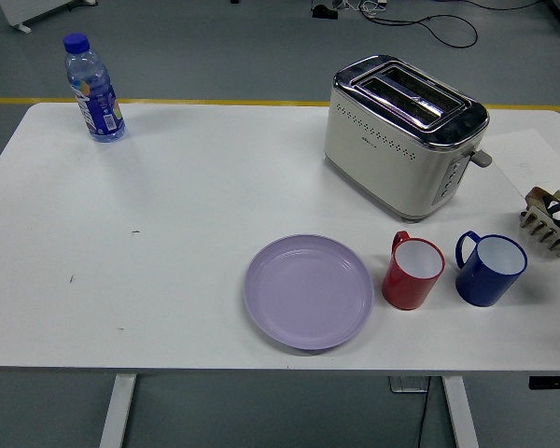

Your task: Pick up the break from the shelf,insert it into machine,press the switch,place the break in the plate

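Note:
A cream and chrome toaster stands at the back right of the white table, its two top slots showing nothing inside and its lever on the right end. A lilac plate lies bare near the front edge, in the middle. At the right edge a small rack holds brown bread, partly cut off by the picture's border. Only the right robot hand's fingers appear in the head view.
A water bottle with a blue cap stands at the back left. A red mug and a blue mug sit side by side right of the plate. No person is at the far side.

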`<state>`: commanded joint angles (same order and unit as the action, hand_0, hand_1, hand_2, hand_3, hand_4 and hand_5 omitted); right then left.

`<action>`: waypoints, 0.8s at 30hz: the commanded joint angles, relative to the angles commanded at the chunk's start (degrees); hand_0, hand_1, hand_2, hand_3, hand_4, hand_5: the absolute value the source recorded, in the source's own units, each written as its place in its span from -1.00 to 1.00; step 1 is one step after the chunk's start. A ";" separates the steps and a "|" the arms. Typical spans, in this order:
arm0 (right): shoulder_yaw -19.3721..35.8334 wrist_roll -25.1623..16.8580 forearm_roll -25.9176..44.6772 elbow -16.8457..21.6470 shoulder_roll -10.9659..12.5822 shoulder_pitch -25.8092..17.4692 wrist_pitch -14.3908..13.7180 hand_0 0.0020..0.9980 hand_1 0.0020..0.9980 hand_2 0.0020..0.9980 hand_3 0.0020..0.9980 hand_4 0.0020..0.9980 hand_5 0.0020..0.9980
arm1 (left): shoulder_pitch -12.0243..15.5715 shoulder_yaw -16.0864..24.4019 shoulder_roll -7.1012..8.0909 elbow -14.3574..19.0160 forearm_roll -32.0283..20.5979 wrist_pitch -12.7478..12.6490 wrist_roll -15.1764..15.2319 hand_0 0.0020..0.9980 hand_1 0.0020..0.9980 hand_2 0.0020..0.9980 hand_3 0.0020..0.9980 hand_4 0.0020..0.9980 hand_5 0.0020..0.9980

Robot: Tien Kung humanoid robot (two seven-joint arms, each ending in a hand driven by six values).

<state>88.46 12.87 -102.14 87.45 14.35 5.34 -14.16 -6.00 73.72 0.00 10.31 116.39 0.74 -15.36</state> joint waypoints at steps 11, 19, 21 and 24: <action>-5.02 3.50 -24.09 -3.83 -0.29 2.71 0.40 0.88 0.68 0.80 0.79 0.65 -0.80 | 0.33 0.14 0.00 0.00 0.41 0.23 -0.13 0.20 -0.07 -0.06 0.10 -0.43 0.87; -8.92 9.95 -27.86 -5.58 0.62 7.08 2.88 0.70 0.53 0.58 0.69 0.64 -0.79 | 0.45 0.06 0.00 0.00 0.23 0.17 -0.18 0.20 -0.07 -0.07 0.10 -0.42 0.87; -9.73 12.02 -27.86 -6.15 0.94 8.30 4.03 0.70 0.53 0.58 0.69 0.64 -0.79 | 0.39 -0.20 0.00 0.00 -0.15 0.09 -0.18 0.20 -0.07 -0.07 0.10 -0.42 0.87; -10.41 14.00 -27.86 -6.82 1.13 9.36 4.83 0.55 0.41 0.42 0.65 0.63 -0.78 | 0.32 -0.43 0.00 0.00 -0.51 0.05 -0.18 0.21 -0.07 -0.08 0.10 -0.42 0.87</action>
<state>78.04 26.87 -130.00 80.63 15.48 14.70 -9.33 -5.68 73.29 0.00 10.31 115.88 0.79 -15.53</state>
